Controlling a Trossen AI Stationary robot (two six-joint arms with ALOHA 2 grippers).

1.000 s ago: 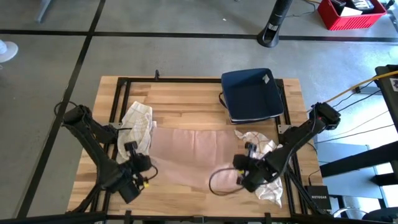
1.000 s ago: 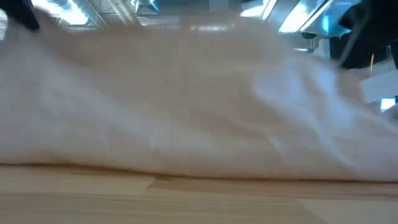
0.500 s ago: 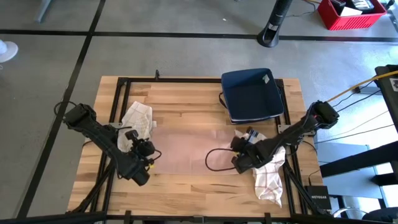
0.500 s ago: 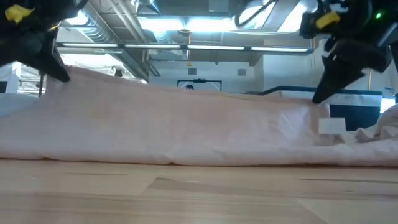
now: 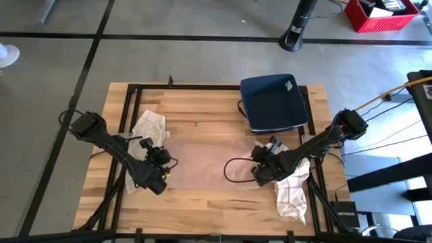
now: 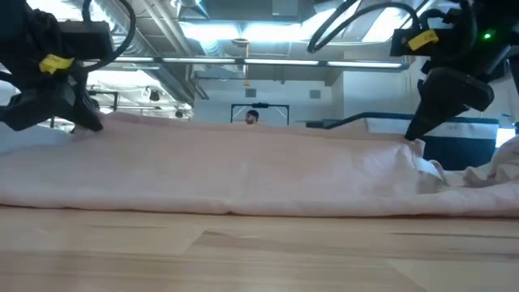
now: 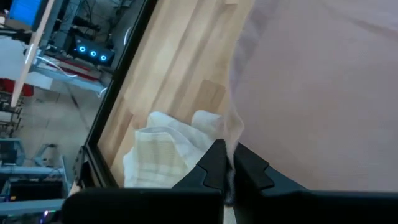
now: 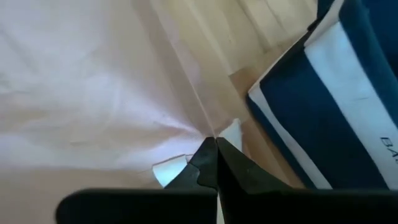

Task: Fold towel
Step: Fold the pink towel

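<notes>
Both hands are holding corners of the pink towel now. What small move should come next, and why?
Probably lower both corners onto the far edge and let go. The left hand and right hand are each shut on a corner of the pink towel, whose held edge is still raised above the table. In the low view the corners sit just above the cloth.

The floor (image 5: 169,54) is grey concrete with dark lines. A red crate (image 5: 380,13) stands at the far right. Long ceiling lights (image 6: 243,32) shine over the room.
</notes>
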